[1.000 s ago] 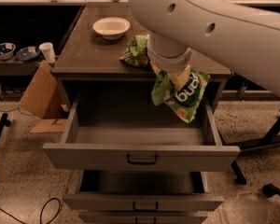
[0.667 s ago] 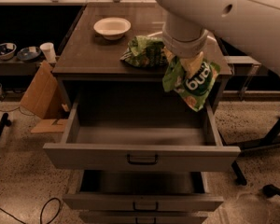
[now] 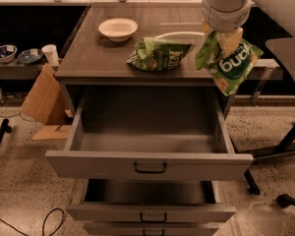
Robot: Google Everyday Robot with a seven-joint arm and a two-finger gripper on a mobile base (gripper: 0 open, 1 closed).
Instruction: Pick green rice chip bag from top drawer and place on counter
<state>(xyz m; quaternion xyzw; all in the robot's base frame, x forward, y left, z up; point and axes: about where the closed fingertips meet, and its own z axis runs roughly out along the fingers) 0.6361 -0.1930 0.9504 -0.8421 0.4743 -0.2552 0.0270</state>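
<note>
At the right near corner of the surface the tool grips the green rice chip bag; a darker bag and bowl lie left.

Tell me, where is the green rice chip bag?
On the right of the camera view, the green rice chip bag hangs from the gripper above the front right corner of the counter, right of the darker green bag.

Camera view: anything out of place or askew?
Nothing spilled or damaged. The green rice chip bag hangs tilted, print upside down, from the gripper, shut on it over the counter's right front corner. The top drawer stands open and looks empty; the drawer below is also ajar. A darker green bag lies crumpled on the counter.
</note>
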